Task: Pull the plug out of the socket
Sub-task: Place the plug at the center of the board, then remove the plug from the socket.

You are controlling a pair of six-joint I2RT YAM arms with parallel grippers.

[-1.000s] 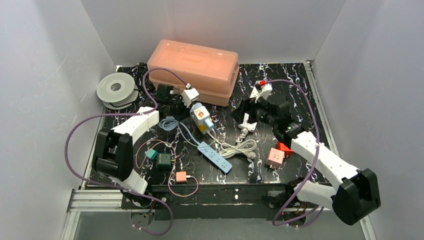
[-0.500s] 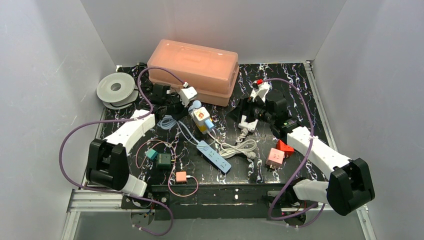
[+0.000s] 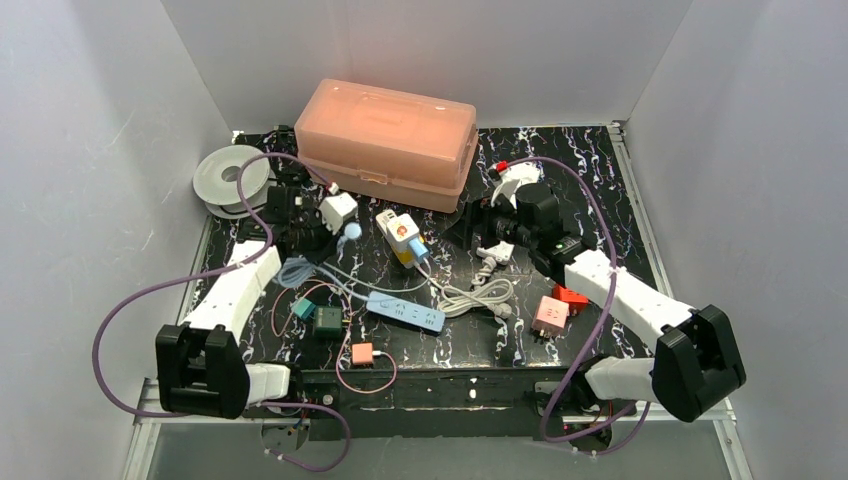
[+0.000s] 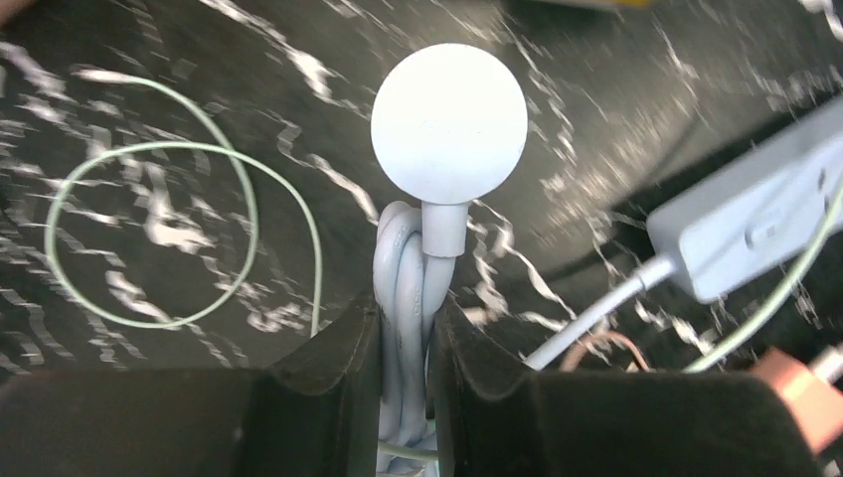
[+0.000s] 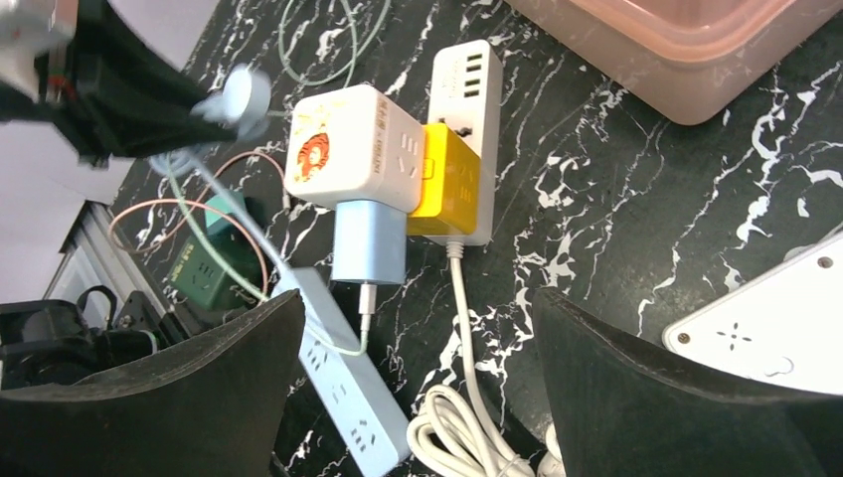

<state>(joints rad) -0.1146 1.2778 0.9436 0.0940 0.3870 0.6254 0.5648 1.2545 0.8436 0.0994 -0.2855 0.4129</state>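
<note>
Our left gripper [image 4: 406, 368] clamps the cable [image 4: 401, 283] below the round plug [image 4: 448, 124]; our right gripper [image 5: 416, 303] gapes empty; pink box [image 3: 385, 130] lidded, contents hidden.

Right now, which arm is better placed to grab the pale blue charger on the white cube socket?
Right. The open, empty right gripper faces the pale blue charger; the left gripper is shut on a pale cable with a round white plug.

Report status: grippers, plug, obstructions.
Left gripper shut on plug by its cord; plug out, apart from cube socket. Right gripper open, aimed at it. Loose cords nearby, nothing blocking.
</note>
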